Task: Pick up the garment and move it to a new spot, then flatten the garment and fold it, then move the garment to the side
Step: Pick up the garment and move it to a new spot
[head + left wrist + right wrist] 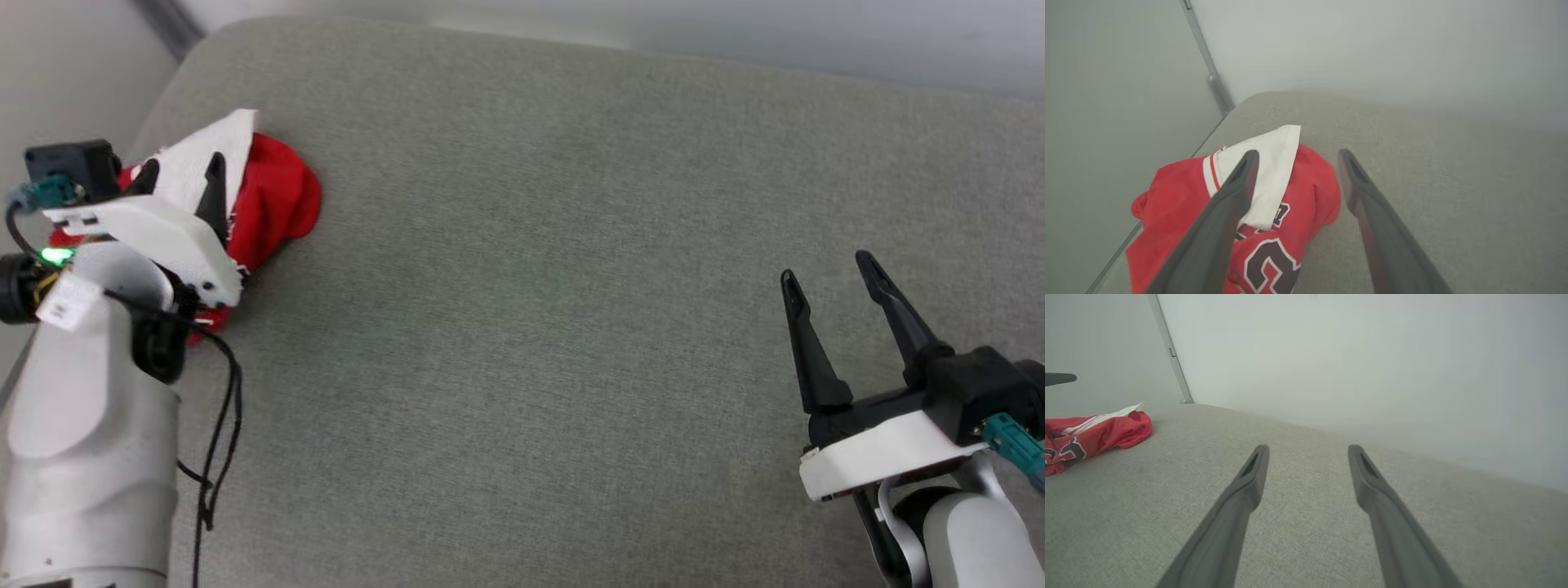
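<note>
Upper left of the head view: crumpled red jersey shirt [277,196] lies bunched near the left edge of a grey woven cushion surface [531,286]. White red-striped sleeve [233,139] on top. Black white-outlined number shows in the left wrist view. Left gripper [184,163] hovers over the shirt, fingers spread wide, nothing held; contact unclear. Right gripper [826,268] at lower right, well apart from the shirt, fingers wide, empty.

Left tool [184,163] spread wide; right tool [824,268] likewise (both empty).
</note>
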### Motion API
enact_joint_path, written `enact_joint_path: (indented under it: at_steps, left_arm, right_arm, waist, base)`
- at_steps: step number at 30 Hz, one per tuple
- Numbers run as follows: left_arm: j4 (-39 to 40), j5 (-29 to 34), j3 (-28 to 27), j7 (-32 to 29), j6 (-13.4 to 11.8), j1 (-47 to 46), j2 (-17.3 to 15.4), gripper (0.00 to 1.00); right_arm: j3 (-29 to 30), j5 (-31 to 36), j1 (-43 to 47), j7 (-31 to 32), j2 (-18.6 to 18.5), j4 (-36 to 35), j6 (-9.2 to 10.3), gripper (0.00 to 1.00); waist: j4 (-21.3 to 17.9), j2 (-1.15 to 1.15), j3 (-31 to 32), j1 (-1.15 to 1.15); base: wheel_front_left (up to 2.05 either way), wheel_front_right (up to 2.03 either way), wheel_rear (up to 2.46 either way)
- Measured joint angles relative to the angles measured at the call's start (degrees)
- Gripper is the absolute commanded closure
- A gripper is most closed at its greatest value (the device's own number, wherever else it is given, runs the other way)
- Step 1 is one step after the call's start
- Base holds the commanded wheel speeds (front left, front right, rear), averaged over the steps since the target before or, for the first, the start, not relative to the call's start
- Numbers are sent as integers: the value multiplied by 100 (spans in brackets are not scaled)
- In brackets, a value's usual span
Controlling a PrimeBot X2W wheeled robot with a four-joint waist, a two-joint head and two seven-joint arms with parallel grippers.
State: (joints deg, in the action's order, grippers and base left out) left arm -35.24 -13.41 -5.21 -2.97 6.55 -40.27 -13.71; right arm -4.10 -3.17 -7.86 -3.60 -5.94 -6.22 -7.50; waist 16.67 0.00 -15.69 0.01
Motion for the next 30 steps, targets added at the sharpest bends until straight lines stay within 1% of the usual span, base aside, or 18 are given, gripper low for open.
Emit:
enact_joint_path:
  at_steps: [5, 10, 14, 17, 19, 20, 21, 22, 25, 30]
  left_arm:
    - [-658, -115, 33, -1105, 42, -498, -580, 0]
    - [-1230, -305, -35, -1996, 53, -706, -1022, 0]
    - [-1589, -458, -73, -2655, 62, -730, -1207, 0]
    - [-1705, -560, -103, -3012, 74, -827, -1324, 0]
    - [-1761, -615, -137, -3240, -2, -887, -1347, 0]
    - [-1766, -650, -149, -3317, -10, -931, -1352, 15]
    - [-1741, -650, -153, -3296, -56, -940, -1351, 68]
    - [-1713, -642, -143, -3233, -89, -943, -1339, 100]
    - [-1613, -610, -97, -2998, -164, -939, -1259, 100]
    - [-1423, -468, -38, -2173, -237, -887, -1254, 100]
  right_arm:
    - [-10, -42, -196, -94, -12, 43, 0, 0]
    - [-25, -93, -352, -177, -14, 124, 0, 0]
    - [-30, -135, -450, -243, -26, 166, 0, 0]
    - [-31, -145, -530, -252, -37, 189, 0, 0]
    - [-29, -154, -550, -260, -52, 210, 0, 0]
    - [-21, -155, -571, -260, -63, 216, 0, 0]
    - [-11, -164, -591, -260, -69, 218, 0, 0]
    - [-4, -164, -599, -259, -79, 218, 0, 0]
    - [-20, -127, -606, -266, -118, 244, 0, 0]
    - [1, -119, -623, -300, -99, 289, 0, 0]
  waist:
    - [-329, 0, -407, 0]
    - [-608, 0, -765, 0]
    - [-767, 0, -1009, 0]
    - [-845, 0, -1153, 0]
    - [-877, 0, -1222, 0]
    - [-883, 0, -1245, 0]
    - [-880, 0, -1260, 0]
    - [-871, 0, -1269, 0]
    - [-842, 0, -1239, 0]
    - [-798, 0, -1050, 0]
  base:
    - [0, 0, 0]
    - [0, 0, 0]
    - [0, 0, 0]
    - [0, 0, 0]
    - [0, 0, 0]
    - [0, 0, 0]
    - [0, 0, 0]
    - [0, 0, 0]
    - [0, 0, 0]
    - [0, 0, 0]
